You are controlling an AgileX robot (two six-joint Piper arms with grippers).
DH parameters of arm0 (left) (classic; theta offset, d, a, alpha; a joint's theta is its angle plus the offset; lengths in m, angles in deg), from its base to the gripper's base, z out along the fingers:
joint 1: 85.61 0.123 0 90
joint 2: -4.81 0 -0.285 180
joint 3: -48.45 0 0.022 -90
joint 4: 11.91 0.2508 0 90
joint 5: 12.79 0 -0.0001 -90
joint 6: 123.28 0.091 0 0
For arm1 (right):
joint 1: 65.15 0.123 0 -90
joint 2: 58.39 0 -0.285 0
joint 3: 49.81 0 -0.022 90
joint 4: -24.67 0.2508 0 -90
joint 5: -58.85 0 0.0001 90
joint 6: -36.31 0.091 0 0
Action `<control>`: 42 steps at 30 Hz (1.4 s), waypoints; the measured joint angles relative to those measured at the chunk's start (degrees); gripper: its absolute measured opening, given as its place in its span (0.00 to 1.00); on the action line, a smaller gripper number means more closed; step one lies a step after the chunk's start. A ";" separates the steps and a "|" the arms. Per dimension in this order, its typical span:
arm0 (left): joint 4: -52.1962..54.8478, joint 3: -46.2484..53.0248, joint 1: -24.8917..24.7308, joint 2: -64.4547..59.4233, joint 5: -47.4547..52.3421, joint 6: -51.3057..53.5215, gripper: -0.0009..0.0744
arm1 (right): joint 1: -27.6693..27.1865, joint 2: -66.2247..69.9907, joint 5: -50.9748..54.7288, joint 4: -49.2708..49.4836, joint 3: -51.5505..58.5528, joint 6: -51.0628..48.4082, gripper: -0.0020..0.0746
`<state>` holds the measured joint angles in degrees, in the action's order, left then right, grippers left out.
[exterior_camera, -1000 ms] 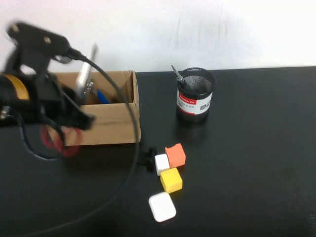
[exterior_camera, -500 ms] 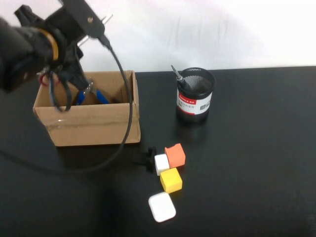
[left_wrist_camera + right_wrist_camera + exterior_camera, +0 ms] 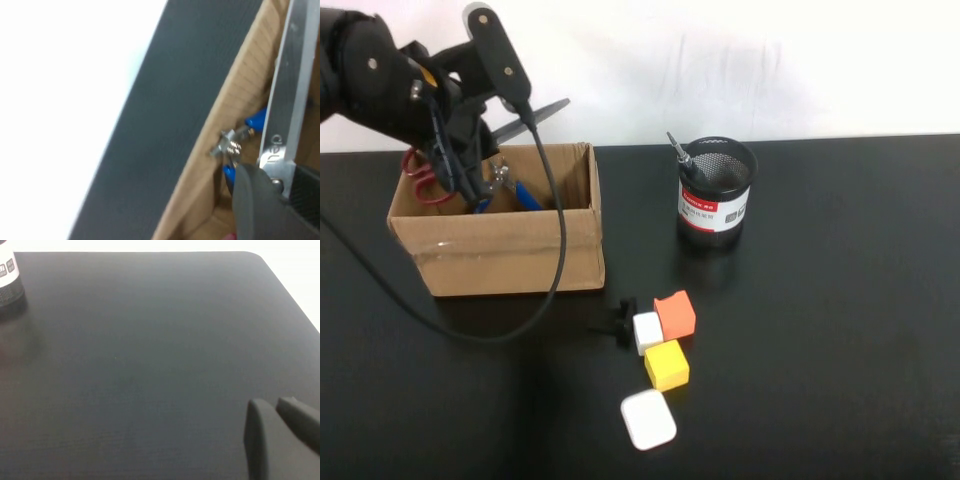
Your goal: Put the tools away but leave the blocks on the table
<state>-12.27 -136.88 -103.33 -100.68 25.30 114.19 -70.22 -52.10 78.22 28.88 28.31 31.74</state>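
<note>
At ten o'clock, the left gripper [image 3: 460, 150] hangs over the cardboard box [image 3: 500, 250], jaws clamped on the red-handled scissors [image 3: 425, 170]; blue-handled pliers [image 3: 515, 192] lie inside. At center, the blocks [image 3: 665, 335] sit on the desk [image 3: 820, 350]. The right gripper [image 3: 272, 415], off toward three o'clock, has its jaws clenched, empty.

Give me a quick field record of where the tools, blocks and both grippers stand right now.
left gripper: over the cardboard box, shut on the scissors
scissors: red handles by the box's left rim, blades sticking up toward the wall
pliers: blue handles, inside the box
screwdriver: standing in the mesh cup
blocks: orange, white, yellow, clustered on the table
white case: on the table, near the yellow block
right gripper: shut, holding nothing, above bare table
</note>
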 joint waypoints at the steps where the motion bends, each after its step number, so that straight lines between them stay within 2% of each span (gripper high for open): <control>1: -0.44 -0.09 0.00 -0.27 -0.77 0.28 0.13 | 0.00 0.00 0.00 0.00 0.00 0.00 0.02; 9: -1.09 -0.36 -0.32 -1.66 -3.20 0.77 0.15 | 0.00 0.00 0.00 0.00 0.00 0.00 0.02; 15: -1.09 -0.36 -0.59 -1.66 -3.18 0.23 0.39 | 0.00 0.00 0.00 0.00 0.00 0.00 0.02; 19: -0.99 -0.36 -0.59 -0.56 -1.87 -0.51 0.44 | 0.00 0.00 0.00 0.00 0.00 0.00 0.02; 21: -0.90 -0.36 -0.59 0.51 -0.99 -2.30 0.41 | 0.00 0.00 0.00 0.00 0.00 0.00 0.02; 25: -0.90 -0.36 -0.59 5.59 1.88 -5.59 0.14 | 0.00 0.00 0.00 0.00 0.00 0.00 0.02; 28: -0.90 -0.36 -0.59 11.62 4.46 -6.43 0.05 | 0.00 0.00 0.00 0.00 0.00 0.00 0.02; 36: -0.90 -0.18 -0.59 31.04 9.83 -18.29 0.02 | 0.00 0.00 0.00 0.00 0.00 0.00 0.02; 42: -0.90 9.37 -0.59 43.83 12.94 -24.43 0.02 | 0.00 0.00 0.00 0.00 0.00 0.00 0.02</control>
<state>-13.17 -127.50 -103.92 -56.85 38.23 89.76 -70.22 -52.10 78.22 28.88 28.31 31.74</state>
